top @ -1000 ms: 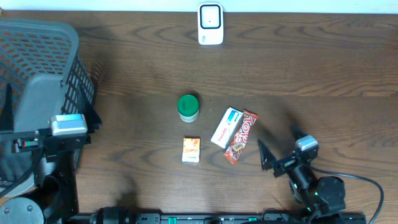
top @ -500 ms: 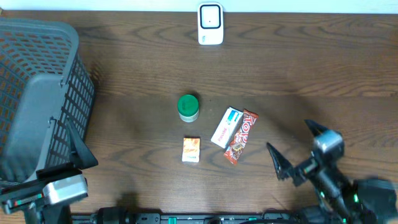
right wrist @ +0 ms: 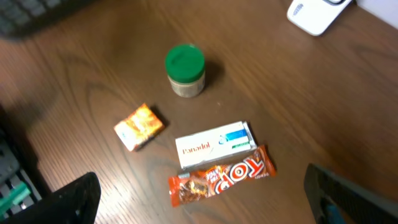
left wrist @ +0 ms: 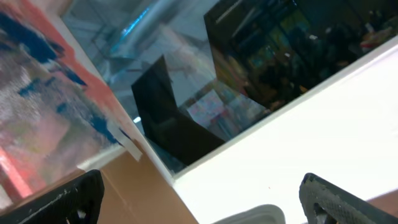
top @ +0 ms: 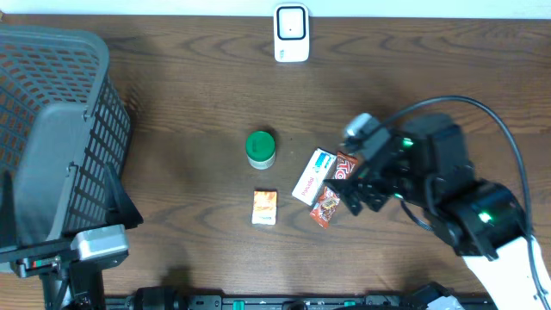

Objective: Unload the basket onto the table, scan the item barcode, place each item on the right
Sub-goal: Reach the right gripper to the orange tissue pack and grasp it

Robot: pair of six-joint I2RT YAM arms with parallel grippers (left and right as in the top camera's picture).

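**Obs:** Four items sit mid-tabletop [top: 189, 86]: a green-lidded jar [top: 261, 148], a small orange box [top: 264, 207], a Panadol box [top: 312, 176] and a chocolate bar [top: 331, 194]. The box and the bar lie side by side, touching along their long edges.

**Aide:** Where is your right pincer [top: 351, 182]?

**Obs:** It hangs over the bar's right end with its fingers spread wide and nothing between them. From its wrist camera you see all four items flat on the wood, and the bar is nearest.

**Aide:** And the scanner [top: 291, 34]?

**Obs:** It stands at the far edge, well apart from the items.

**Aide:** What about your left side?

**Obs:** The left pincer [left wrist: 200, 186] is at the near left, beside the basket [top: 52, 129]. It is spread wide too and empty. Its camera points away from the tabletop.
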